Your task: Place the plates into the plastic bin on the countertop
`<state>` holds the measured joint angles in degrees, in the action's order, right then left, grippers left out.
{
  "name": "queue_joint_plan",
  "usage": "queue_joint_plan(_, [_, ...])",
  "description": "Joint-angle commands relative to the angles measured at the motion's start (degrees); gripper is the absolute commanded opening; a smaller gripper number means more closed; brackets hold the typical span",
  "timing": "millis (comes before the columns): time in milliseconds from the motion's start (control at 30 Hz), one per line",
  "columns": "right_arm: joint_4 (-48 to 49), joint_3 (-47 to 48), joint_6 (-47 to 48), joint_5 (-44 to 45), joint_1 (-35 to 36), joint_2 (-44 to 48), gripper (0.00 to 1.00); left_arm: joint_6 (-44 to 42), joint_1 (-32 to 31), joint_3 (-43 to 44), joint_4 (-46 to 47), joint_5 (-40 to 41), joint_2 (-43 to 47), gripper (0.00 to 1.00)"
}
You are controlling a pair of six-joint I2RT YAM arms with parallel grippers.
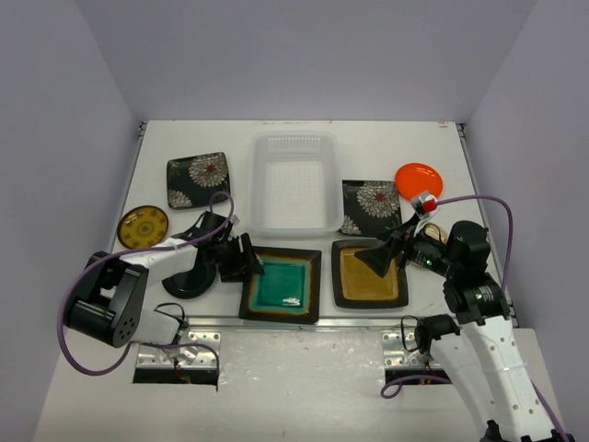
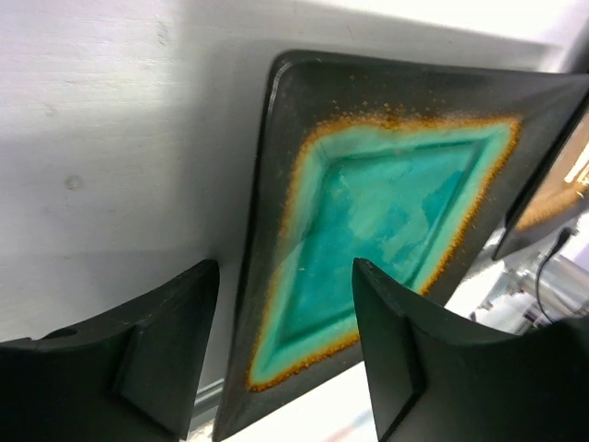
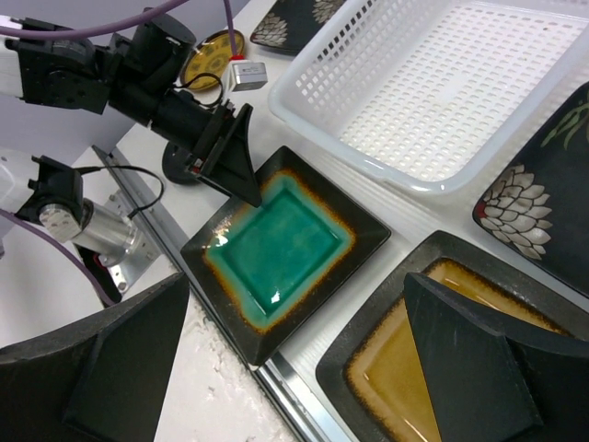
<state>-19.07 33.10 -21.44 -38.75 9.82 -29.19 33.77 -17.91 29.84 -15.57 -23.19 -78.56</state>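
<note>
Top external view: you see the translucent white rectangular plastic bin (image 1: 260, 189) at mid-rear of the matte white countertop (image 1: 386, 138), with no plate inside it.

Task's things: the square dark-rimmed teal-centred plate (image 1: 282, 284) and the square dark-rimmed amber-centred plate (image 1: 369, 273) lie flat, just beside each other, between the bin and the metal front rail (image 1: 304, 325). The remaining plates are scattered around the bin.

Tool, left: the left gripper (image 2: 285, 276) is closing, jaws about half open, with the teal plate's dark rim showing between them. You cannot tell whether either finger touches it.

Tool, right: the right gripper (image 3: 296, 285) is released, jaws wide, hanging above the amber plate's left part and grasping nothing.

Hazard, shove: the teal plate sits flush on the surface. If a finger meets the rim's edge instead of closing across it, you will likely slide the plate into its amber neighbour.

Hazard, slip: a pinch on one glazed rim carries the whole plate off-centre, so it may pivot in the jaws and drop.

Hazard, bin entry: the bin looks only slightly larger than a square plate, so a tilted corner could catch the slotted rim and drag the light basket.

Hazard, arms: both grippers work near the same two plates, so moving them together toward the bin risks contact.
</note>
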Motion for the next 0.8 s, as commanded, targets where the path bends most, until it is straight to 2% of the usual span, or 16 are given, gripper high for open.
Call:
queue_joint_plan(0, [5.86, -1.01, -2.18, -2.45, -0.16, 0.80, 0.99, -0.29, -0.81, -2.50, 0.27, 4.00, -2.37, 0.50])
queue_joint_plan(167, [7.12, -0.93, -3.71, -3.17, -0.16, -0.18, 0.99, 0.85, -0.81, -2.86, 1.00, 7.10, -3.79, 0.38])
queue_joint_plan(267, [7.48, -0.73, -4.25, -3.26, -0.17, -0.62, 0.99, 0.58, -0.81, -3.22, 1.77, 7.48, -3.80, 0.20])
queue_joint_plan(300, [7.55, -0.59, -4.39, -3.26, -0.24, -0.69, 0.99, 0.51, -0.81, -3.29, 1.77, 7.63, -3.88, 0.11])
queue_joint_plan(400, [7.91, -0.67, -4.75, -3.00, -0.24, -0.61, 0.99, 0.24, -0.81, -3.50, 1.94, 7.46, -3.35, 0.00])
queue_joint_plan(567, [8.76, -0.91, -5.95, -2.82, -0.24, -0.70, 0.99, 0.56, -0.81, -3.47, 1.23, 7.13, -1.26, 0.00])
queue_joint_plan(767, [8.56, -0.44, -6.08, -1.51, -0.24, -0.78, 0.99, 1.28, -0.81, -3.17, -0.08, -0.85, 5.61, 0.00])
